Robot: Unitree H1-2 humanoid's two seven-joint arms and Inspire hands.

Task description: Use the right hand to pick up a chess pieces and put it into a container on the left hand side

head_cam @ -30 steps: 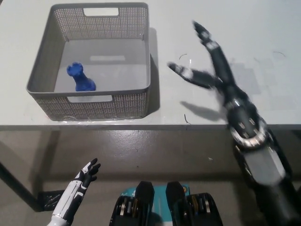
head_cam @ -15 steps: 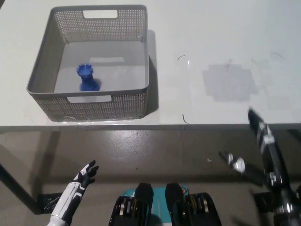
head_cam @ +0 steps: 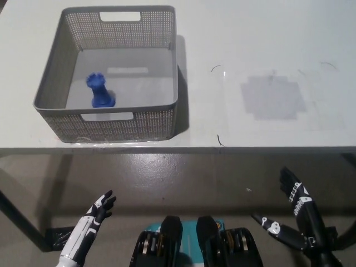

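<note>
A blue chess piece, a rook (head_cam: 99, 92), stands inside the grey mesh basket (head_cam: 169, 61) on the left part of the white table. My black right hand (head_cam: 297, 219) hangs below the table's front edge at the lower right, open, fingers spread, holding nothing. My white left hand (head_cam: 92, 223) rests low at the lower left, also below the table, open with its fingers apart.
The white table (head_cam: 267, 55) stretches to the right of the basket, with a faint grey patch (head_cam: 272, 99) and a few thin dark marks. The table's front edge (head_cam: 222, 149) runs across the middle; the floor lies below it.
My right hand has drawn back from over the table, dropping below the front edge to the lower right. The rook in the basket went from tilted to upright. The left hand stayed put.
</note>
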